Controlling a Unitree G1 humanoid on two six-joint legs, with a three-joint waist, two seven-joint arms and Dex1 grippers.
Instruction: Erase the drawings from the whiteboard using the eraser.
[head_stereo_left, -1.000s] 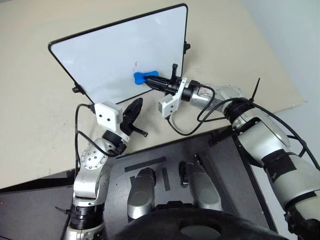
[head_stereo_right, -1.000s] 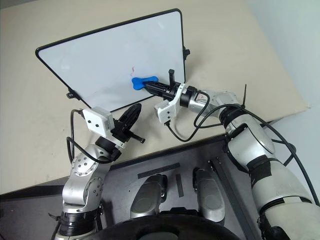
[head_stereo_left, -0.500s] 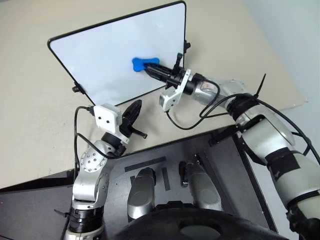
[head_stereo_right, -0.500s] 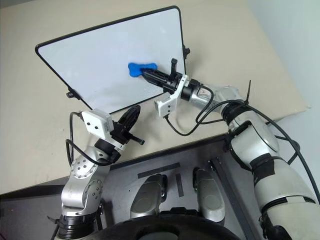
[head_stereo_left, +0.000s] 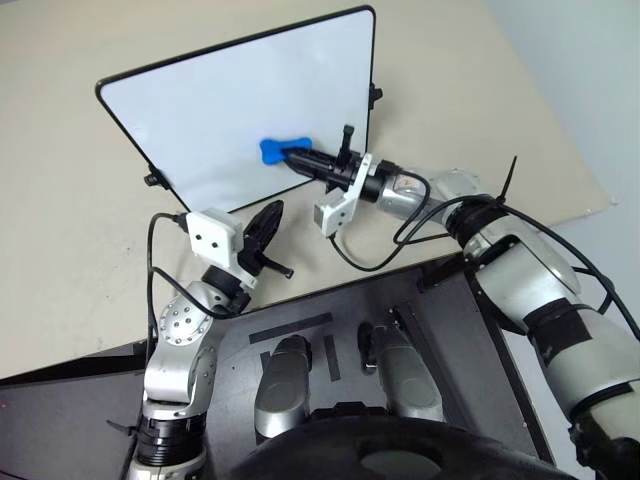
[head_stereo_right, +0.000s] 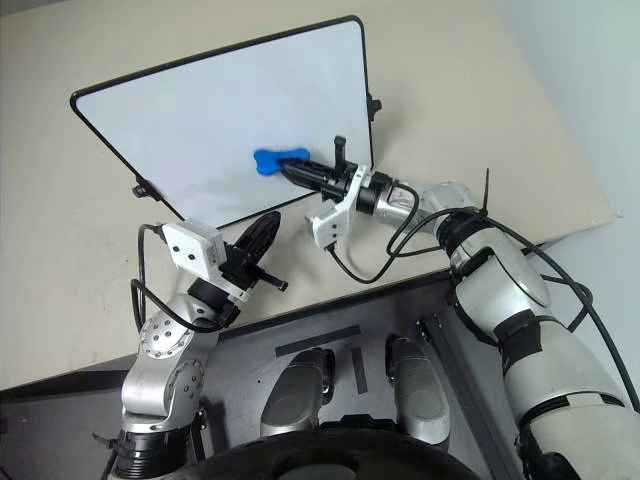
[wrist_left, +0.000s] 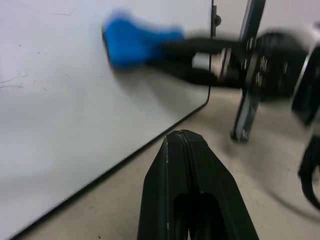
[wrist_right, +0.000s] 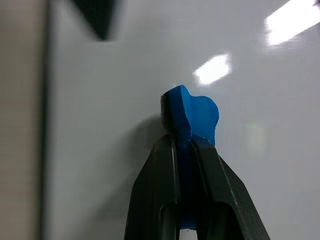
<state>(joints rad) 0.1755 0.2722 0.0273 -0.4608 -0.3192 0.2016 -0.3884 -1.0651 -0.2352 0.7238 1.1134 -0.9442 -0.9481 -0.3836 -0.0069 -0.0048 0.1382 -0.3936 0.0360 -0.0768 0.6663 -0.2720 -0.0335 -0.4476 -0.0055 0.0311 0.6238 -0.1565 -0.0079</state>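
Note:
The whiteboard (head_stereo_left: 200, 110) stands tilted on the beige table, with a thin black frame. My right gripper (head_stereo_left: 300, 157) is shut on the blue bone-shaped eraser (head_stereo_left: 275, 151) and presses it flat against the board's lower right area. The right wrist view shows the eraser (wrist_right: 197, 112) clamped between the two black fingers (wrist_right: 150, 175). The drawings are hidden or out of view; the board around the eraser looks white. My left gripper (head_stereo_left: 277, 208) is shut with nothing in it, below the board's bottom edge and apart from it.
Black knobs (head_stereo_left: 375, 94) stick out at the board's sides, and a support leg (wrist_left: 247, 75) stands behind its right edge. The beige tabletop (head_stereo_left: 470, 90) stretches to the right of the board. The table's front edge (head_stereo_left: 400, 275) runs beneath my right forearm.
The eraser swept up the board over the small red scribble, then came back down slightly further left. The scribble is no longer seen. My left arm stayed still.

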